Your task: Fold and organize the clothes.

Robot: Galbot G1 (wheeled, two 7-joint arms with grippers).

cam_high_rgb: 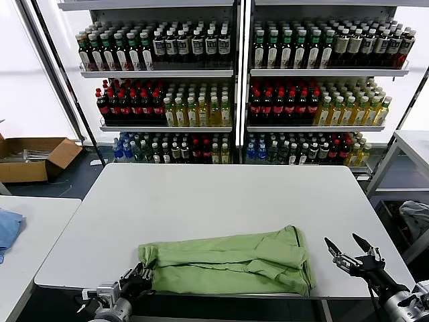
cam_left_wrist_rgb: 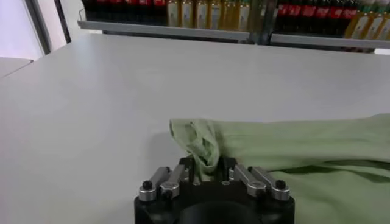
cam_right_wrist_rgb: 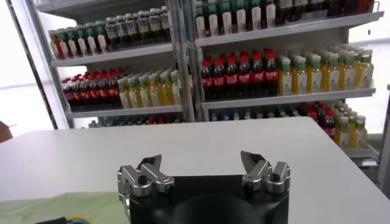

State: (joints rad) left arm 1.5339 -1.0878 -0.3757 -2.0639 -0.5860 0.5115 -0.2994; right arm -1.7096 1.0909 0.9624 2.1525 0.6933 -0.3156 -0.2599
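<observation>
The light green polo shirt [cam_high_rgb: 231, 261] lies folded into a long band along the front edge of the white table [cam_high_rgb: 221, 194]. Its collar, buttons and graphic are hidden in the folds. My left gripper [cam_high_rgb: 139, 276] is at the shirt's left end, shut on a bunched corner of the cloth; the left wrist view shows the green fabric [cam_left_wrist_rgb: 204, 149] pinched between the jaws of that gripper [cam_left_wrist_rgb: 206, 169]. My right gripper [cam_high_rgb: 350, 249] is open and empty, hovering just right of the shirt near the table's front right corner; in the right wrist view it [cam_right_wrist_rgb: 201, 163] faces the bare tabletop.
Shelves of bottles [cam_high_rgb: 234, 94] stand behind the table. A second white table [cam_high_rgb: 27, 235] at the left carries a blue cloth [cam_high_rgb: 8, 228]. A cardboard box [cam_high_rgb: 33, 157] sits on the floor at the far left. Grey-blue cloth [cam_high_rgb: 415, 218] lies at the right.
</observation>
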